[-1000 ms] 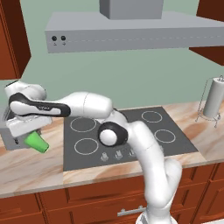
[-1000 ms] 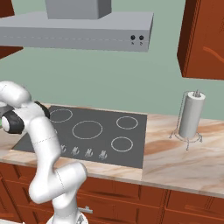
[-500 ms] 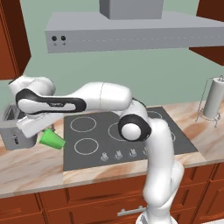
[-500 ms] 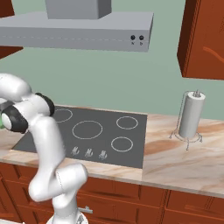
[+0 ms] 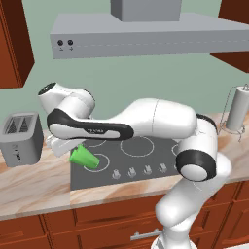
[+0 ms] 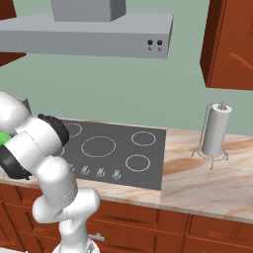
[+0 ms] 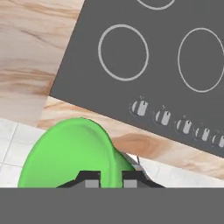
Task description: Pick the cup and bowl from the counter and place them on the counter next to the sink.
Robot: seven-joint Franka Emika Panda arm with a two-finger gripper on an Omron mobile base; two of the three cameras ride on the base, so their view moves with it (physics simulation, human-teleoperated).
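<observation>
Sage-green wall (image 5: 146, 82) behind. Grey range hood (image 5: 151, 31) mounted high, two round dark knobs at each end, square duct rising above. Reddish-brown upper cabinets (image 6: 230, 44) flanking the hood on both sides. Dark grey stovetop (image 6: 111, 150) set flush into the counter (image 6: 207, 180), five ring burners, a row of small silver knobs along the front edge. Marbled beige-pink stone, brown veins. Silver two-slot toaster (image 5: 20, 138) standing at one end, near the stovetop. Paper towel roll (image 6: 216, 129) upright in a wire holder at the other end. Reddish-brown lower cabinets (image 5: 97, 226) beneath. White tiled floor (image 7: 13, 148) below the counter edge. Even, flat light.
</observation>
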